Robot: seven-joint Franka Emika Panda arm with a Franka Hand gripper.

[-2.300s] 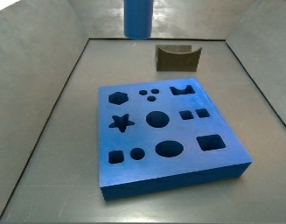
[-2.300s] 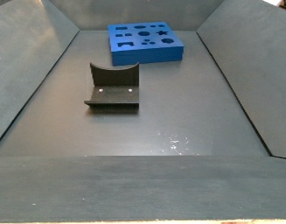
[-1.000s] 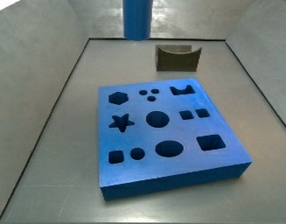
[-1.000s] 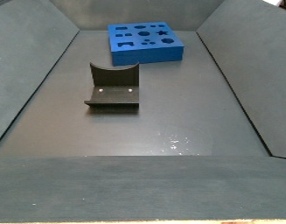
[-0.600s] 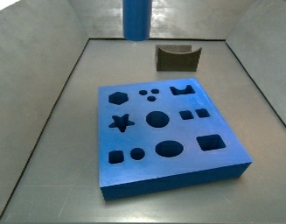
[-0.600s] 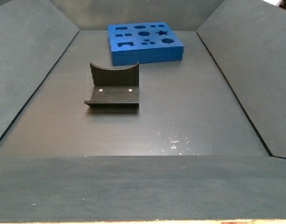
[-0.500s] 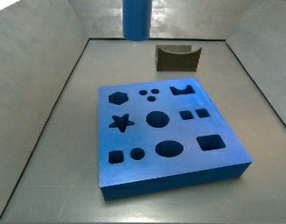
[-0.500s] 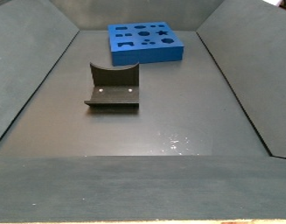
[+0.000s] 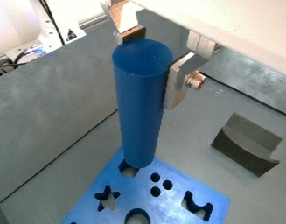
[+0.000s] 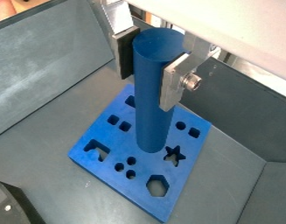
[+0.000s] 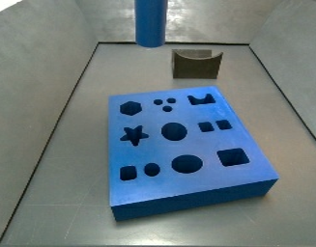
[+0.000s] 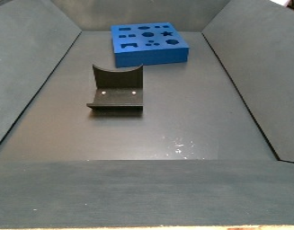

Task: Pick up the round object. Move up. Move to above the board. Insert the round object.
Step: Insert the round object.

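My gripper point(image 9: 152, 59) is shut on the round object point(image 9: 139, 105), a tall smooth blue cylinder peg, near its upper end. It holds the peg upright in the air. Both wrist views show the silver fingers point(image 10: 172, 81) pressed on the peg's sides point(image 10: 152, 96), with the gripper point(image 10: 149, 66) above the board point(image 10: 108, 140). The board is a thick blue slab with star, hexagon, round and square holes, and it lies under the peg's lower end. In a side view the peg point(image 11: 149, 23) hangs high above the board's point(image 11: 186, 188) far end. The board point(image 12: 152, 56) also shows in a side view without the peg.
The dark fixture point(image 11: 196, 64) stands on the floor beyond the board, and also shows in a side view point(image 12: 117, 91) and in both wrist views point(image 9: 250, 145) point(image 10: 10, 206). Sloping grey walls point(image 11: 57, 106) enclose the floor on all sides.
The peg has come down very slightly in a side view. The board and the fixture have not moved.
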